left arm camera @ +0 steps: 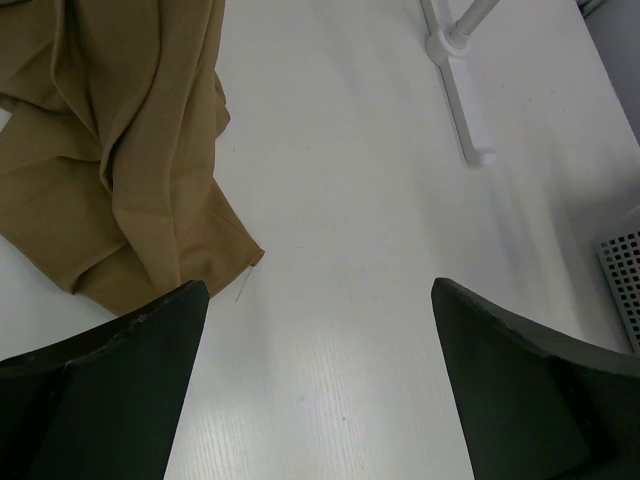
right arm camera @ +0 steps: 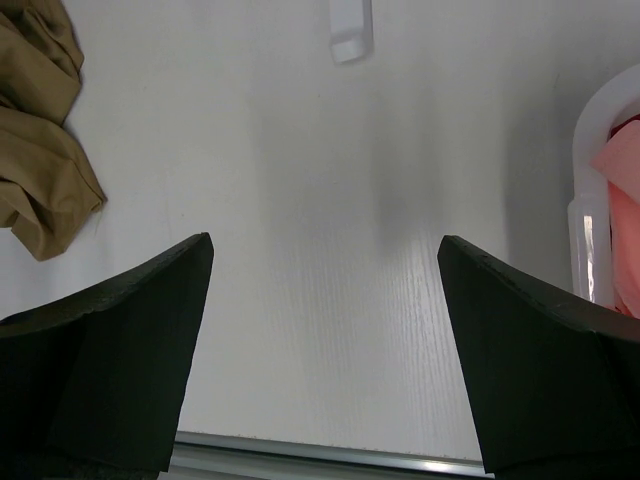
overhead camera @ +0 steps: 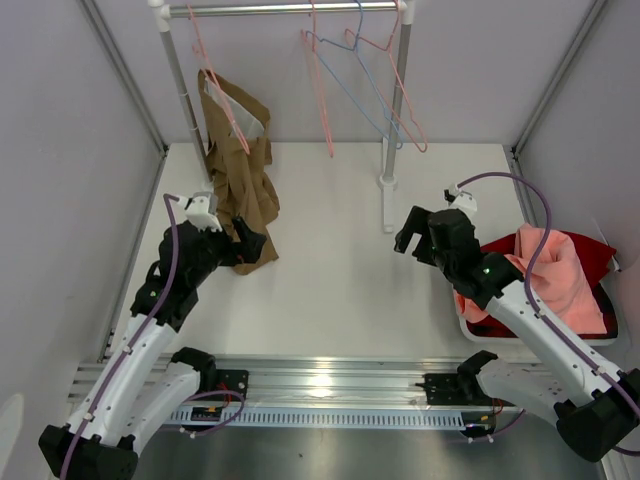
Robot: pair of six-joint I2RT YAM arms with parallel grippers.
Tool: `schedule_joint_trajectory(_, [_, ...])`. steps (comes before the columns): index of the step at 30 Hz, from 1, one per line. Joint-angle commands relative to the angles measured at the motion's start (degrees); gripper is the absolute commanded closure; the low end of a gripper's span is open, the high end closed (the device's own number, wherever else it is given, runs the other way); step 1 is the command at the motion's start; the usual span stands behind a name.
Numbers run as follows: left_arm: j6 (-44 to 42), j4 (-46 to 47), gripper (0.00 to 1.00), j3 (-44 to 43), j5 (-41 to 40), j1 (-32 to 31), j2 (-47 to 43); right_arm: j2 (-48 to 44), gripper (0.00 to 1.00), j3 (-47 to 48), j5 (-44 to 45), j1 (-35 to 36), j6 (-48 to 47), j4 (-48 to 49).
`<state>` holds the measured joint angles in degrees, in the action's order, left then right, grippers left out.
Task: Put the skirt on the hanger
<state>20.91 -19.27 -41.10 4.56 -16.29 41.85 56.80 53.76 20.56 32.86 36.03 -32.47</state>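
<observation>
You find the salmon-pink soft fabric skirt in the white plastic basket (upon a dark red cloth), just right of your right gripper. It and the left gripper are spread wide, holding nothing.

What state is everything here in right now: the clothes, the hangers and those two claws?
skirt: crumpled in the white basket, lying over the dark red cloth, not held.
pink hanger: empty, hanging from the rail.
pale blue hanger: empty, hanging from the rail.
brown garment: hung from the rail, lower end pooled on the table.
left gripper: open, holding nothing.
right gripper: open, holding nothing.
</observation>
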Motion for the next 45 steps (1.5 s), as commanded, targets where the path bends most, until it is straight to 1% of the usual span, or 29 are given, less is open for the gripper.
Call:
schedule_joint_trajectory(1, [-0.78, 3.27, 0.01, 0.94, -1.13, -0.23, -1.5, -0.37, 0.01, 2.31, 2.03, -0.34, 0.09, 1.62])
schedule_joint_trajectory(6, [-0.69, 3.45, 0.01, 1.29, 0.88, -0.23, -2.2, 1.03, 0.01, 6.0, 1.07, -2.01, -3.5, -2.33])
schedule_joint_trajectory(8, [-0.6, 3.62, 0.01, 1.2, 1.94, -0.23, -2.21, 1.3, 0.01, 6.62, -1.9, -5.86, -4.56, -2.86])
schedule_joint_trajectory(9, [-0.52, 3.71, 0.01, 1.2, 2.29, -0.23, -2.29, 2.34, 0.01, 7.93, -3.92, -8.32, -4.83, -4.52])
schedule_joint_trajectory(10, [-0.52, 3.8, 0.01, 1.29, 2.65, -0.23, -2.56, 3.05, 0.01, 8.64, -6.12, -14.52, -5.18, -5.32])
schedule_joint_trajectory(12, [-0.43, 3.45, 0.01, 1.11, 3.0, -0.23, -2.82, 5.15, 0.01, 10.22, -10.69, -20.96, -6.14, -8.04])
schedule_joint_trajectory(13, [-0.43, 3.45, 0.01, 1.11, 3.52, -0.23, -3.0, 5.86, 0.01, 11.97, -11.23, -23.87, -6.76, -9.27])
schedule_joint_trajectory(14, [-0.43, 3.19, 0.01, 1.02, 3.53, -0.23, -3.08, 6.31, 0.01, 12.68, -11.68, -28.94, -7.02, -10.67])
schedule_joint_trajectory(16, [-0.43, 3.1, 0.01, 1.28, 3.62, -0.23, -3.26, 5.88, 0.02, 13.13, -10.46, -32.32, -7.38, -13.4])
schedule_joint_trajectory(17, [-0.43, 2.75, 0.01, 1.2, 3.62, -0.23, -3.17, 5.26, 0.02, 12.61, -9.93, -36.51, -7.47, -13.67])
schedule_joint_trajectory(18, [-0.43, 2.66, 0.01, 0.94, 3.79, -0.23, -3.09, 4.65, 0.02, 12.08, -9.66, -38.03, -7.73, -13.59])
schedule_joint_trajectory(19, [-0.43, 2.66, 0.01, 0.94, 4.4, -0.23, -3.09, 3.94, 0.02, 11.29, -10.62, -41.09, -7.9, -14.28])
schedule_joint_trajectory(21, [-0.43, 2.57, 0.01, 1.28, 4.58, -0.23, -3.17, 3.59, 0.05, 10.84, -11.33, -42.7, -7.3, -15.43])
schedule_joint_trajectory(24, [-0.34, 2.48, 0.01, 1.2, 4.67, -0.23, -3.35, 2.1, 0.06, 9.35, -8.7, -43.06, -4.57, -17.71])
schedule_joint_trajectory(28, [-0.34, 2.04, 0.01, 1.2, 4.67, -0.32, -3.35, -0.72, 0.05, 7.24, -5.89, -43.06, -1.5, -19.91])
schedule_joint_trajectory(31, [-0.34, 1.69, 0.01, 1.2, 4.58, -0.32, -3.0, -1.34, 0.05, 6.27, -0.97, -43.06, 2.63, -24.12])
schedule_joint_trajectory(32, [-0.34, 1.6, 0.01, 1.2, 4.67, -0.32, -2.91, -1.16, 0.03, 6.01, 2.96, -43.06, 5.42, -26.4])
schedule_joint_trajectory(35, [-0.16, 1.51, 0.01, 1.2, 4.85, -0.4, -2.65, -0.11, 0.0, 6.27, 8.95, -43.15, 8.7, -29.75])
schedule_joint_trajectory(42, [-0.16, 1.34, 0.01, 1.02, 5.46, -1.72, -0.71, 2.0, 0.01, 7.68, 17.83, -43.93, 14.5, -34.06])
schedule_joint_trajectory(45, [-0.16, 1.25, 0.01, 0.94, 5.37, -2.6, 0.25, 2.35, 0.01, 8.47, 19.78, -45.69, 15.3, -34.68])
